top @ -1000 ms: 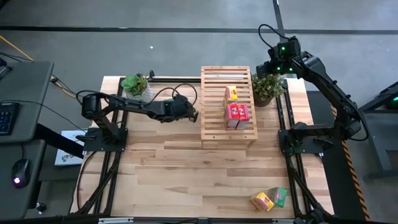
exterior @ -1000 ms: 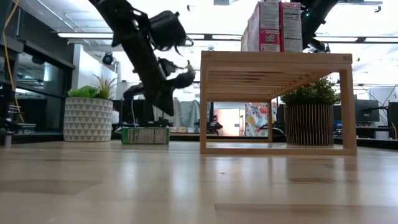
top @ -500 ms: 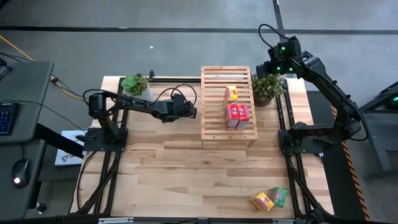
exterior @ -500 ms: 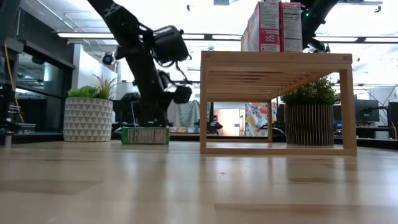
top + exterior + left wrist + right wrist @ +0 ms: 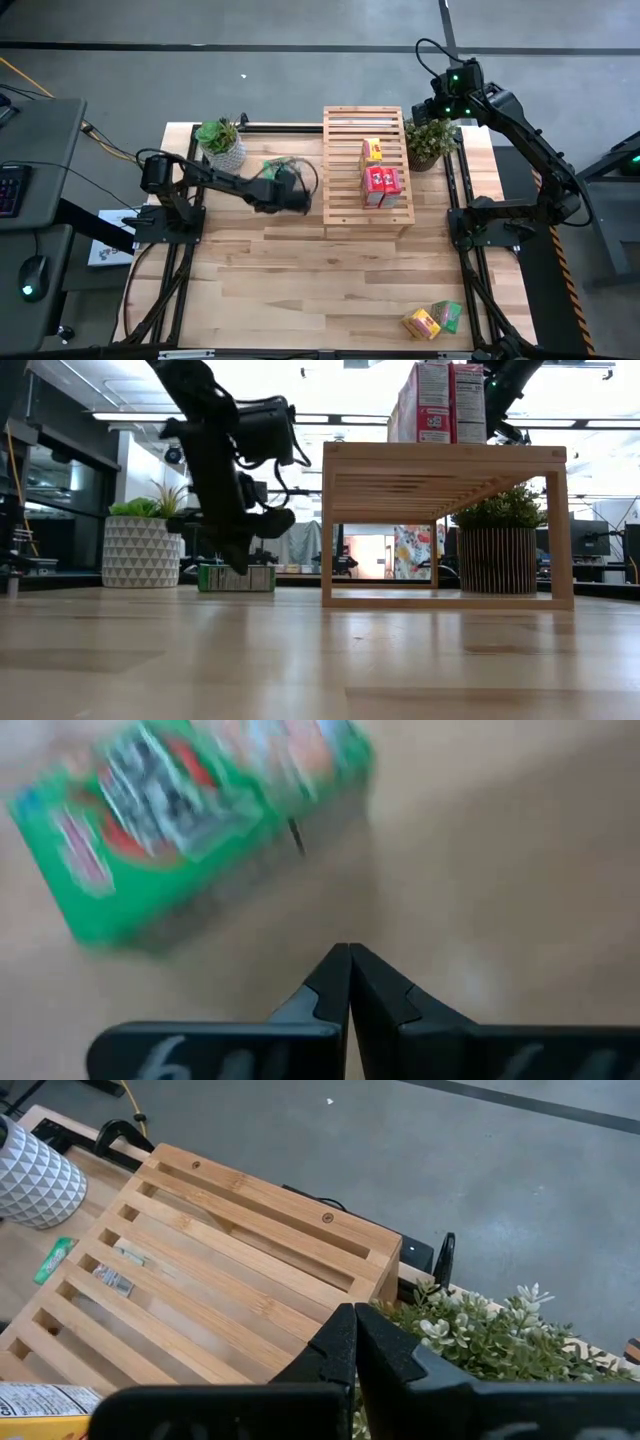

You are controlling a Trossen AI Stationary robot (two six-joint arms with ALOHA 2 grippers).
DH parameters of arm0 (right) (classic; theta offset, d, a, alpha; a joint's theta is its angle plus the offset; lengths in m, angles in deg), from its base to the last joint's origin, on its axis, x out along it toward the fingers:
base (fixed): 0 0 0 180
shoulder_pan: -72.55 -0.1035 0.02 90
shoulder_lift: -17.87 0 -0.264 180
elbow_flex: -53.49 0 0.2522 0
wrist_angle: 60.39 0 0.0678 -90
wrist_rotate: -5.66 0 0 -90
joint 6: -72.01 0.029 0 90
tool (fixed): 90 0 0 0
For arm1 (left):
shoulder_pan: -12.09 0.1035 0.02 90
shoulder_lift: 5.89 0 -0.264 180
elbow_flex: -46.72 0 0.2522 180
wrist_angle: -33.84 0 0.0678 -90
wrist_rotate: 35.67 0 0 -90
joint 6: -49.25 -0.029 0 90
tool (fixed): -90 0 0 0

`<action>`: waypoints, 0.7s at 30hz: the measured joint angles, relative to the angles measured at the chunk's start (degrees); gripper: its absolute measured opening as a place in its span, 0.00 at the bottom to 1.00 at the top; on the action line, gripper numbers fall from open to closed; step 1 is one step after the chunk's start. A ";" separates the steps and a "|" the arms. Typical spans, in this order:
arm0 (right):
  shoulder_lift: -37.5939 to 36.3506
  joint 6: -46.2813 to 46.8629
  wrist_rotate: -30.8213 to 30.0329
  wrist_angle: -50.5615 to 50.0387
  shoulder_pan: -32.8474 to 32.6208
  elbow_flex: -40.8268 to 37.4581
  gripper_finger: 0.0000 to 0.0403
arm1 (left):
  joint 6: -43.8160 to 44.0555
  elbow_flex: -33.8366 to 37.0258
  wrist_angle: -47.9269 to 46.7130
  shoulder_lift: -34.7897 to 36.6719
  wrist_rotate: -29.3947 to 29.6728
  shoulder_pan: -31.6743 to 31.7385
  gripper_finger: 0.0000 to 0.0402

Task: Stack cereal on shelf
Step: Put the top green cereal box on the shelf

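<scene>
The shelf [image 5: 345, 165] is a light slatted wood rack standing at the table's far middle. On its top stand a yellow cereal box [image 5: 372, 150] and two red ones [image 5: 382, 185]. A green cereal box [image 5: 274, 164] lies flat on the table left of the shelf. My left gripper [image 5: 291, 197] is shut and tipped downward just near of that box [image 5: 190, 820]; its fingertips [image 5: 348, 958] stand clear of it. My right gripper [image 5: 353, 1318] is shut, held high over the shelf's far right corner. Another yellow box [image 5: 420, 323] and green box [image 5: 449, 315] lie at the near right.
A white patterned plant pot [image 5: 220, 140] stands far left of the green box. A dark striped plant pot [image 5: 430, 145] stands right of the shelf, under my right arm. Bare wooden tabletop [image 5: 300, 280] stretches across the near half.
My left gripper has drawn back from the shelf's left side toward the table's left, sunk toward the tabletop and tipped further down. It stays shut and now hangs by the green box, which shows more in the high view.
</scene>
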 joint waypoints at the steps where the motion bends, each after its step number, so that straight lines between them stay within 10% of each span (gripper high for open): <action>1: 0.00 0.02 0.00 0.00 0.00 0.00 0.00 | 1.05 0.00 -1.55 -0.02 -0.49 -1.35 0.00; 8: 0.00 0.00 -0.02 1.36 0.00 0.00 0.00 | 6.06 -0.04 2.04 3.98 5.69 -5.65 0.00; 21: 0.00 0.14 0.22 1.60 0.00 0.00 0.00 | -1.00 -0.04 18.40 0.09 19.45 5.20 0.00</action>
